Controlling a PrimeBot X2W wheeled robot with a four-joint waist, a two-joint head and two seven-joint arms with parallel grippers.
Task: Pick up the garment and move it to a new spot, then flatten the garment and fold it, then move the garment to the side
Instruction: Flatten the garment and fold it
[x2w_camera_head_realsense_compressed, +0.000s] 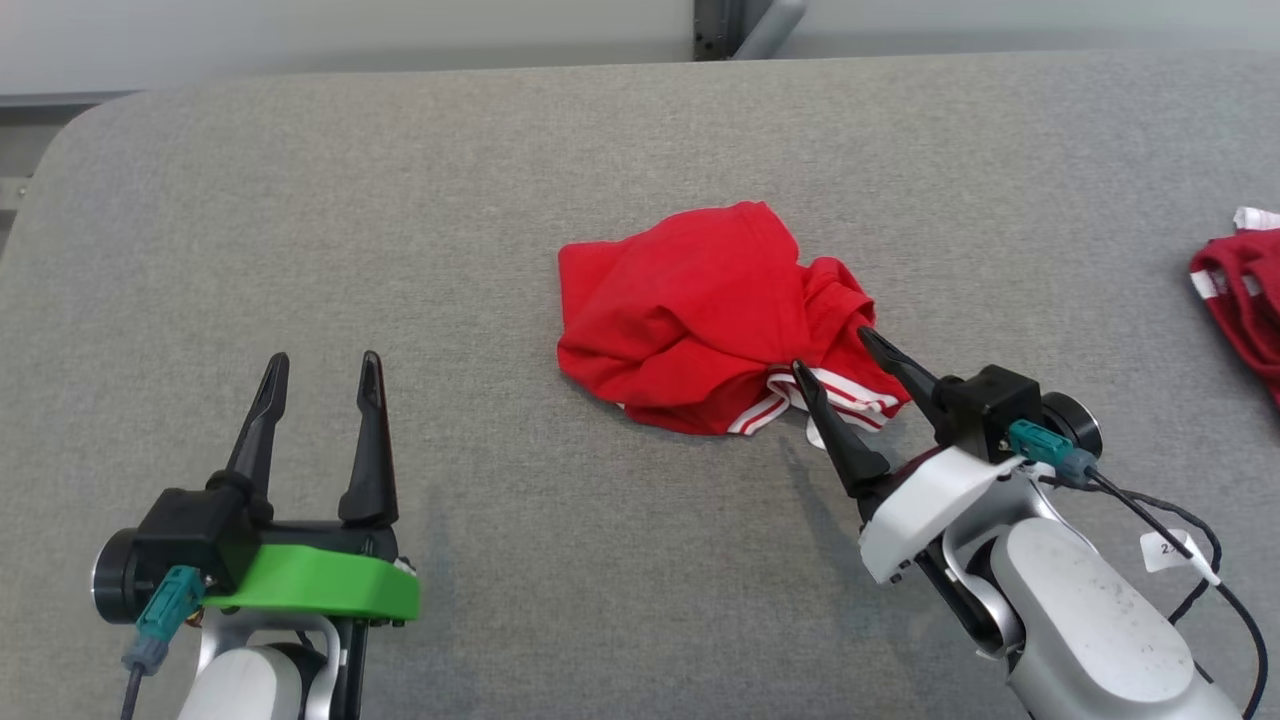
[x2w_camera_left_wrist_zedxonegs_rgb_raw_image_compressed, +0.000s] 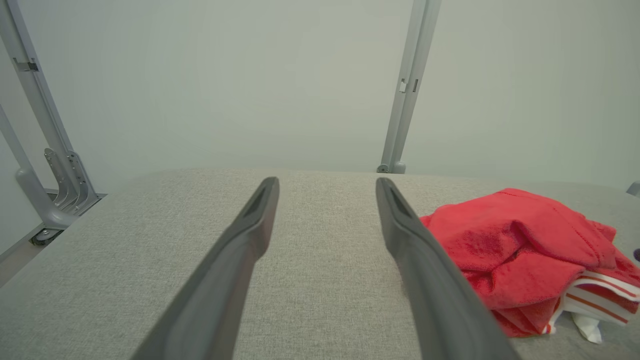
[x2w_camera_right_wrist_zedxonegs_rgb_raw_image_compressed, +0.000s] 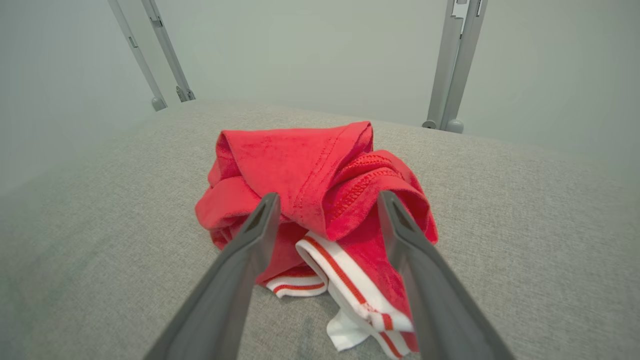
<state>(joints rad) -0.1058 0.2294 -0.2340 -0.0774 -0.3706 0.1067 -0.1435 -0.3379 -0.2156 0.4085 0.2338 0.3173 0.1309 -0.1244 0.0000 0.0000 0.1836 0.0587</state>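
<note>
Red garment (x2w_camera_head_realsense_compressed: 690, 315) lies crumpled at middle of table (x2w_camera_head_realsense_compressed: 300, 200), striped hem toward robot. Right jaws wide open, empty, tips flanking hem at garment's near-right edge. Left jaws wide open, empty, well apart to left. Right arm nearer.

A robot test bay or lab is suggested rather than a home. A wide table (x2w_camera_head_realsense_compressed: 300, 250) is covered in plain grey fabric and enclosed by bare pale panels (x2w_camera_left_wrist_zedxonegs_rgb_raw_image_compressed: 250, 75). Grey metal frame posts (x2w_camera_left_wrist_zedxonegs_rgb_raw_image_compressed: 407, 85) are mounted on brackets (x2w_camera_left_wrist_zedxonegs_rgb_raw_image_compressed: 62, 187) just beyond its edge.
</note>
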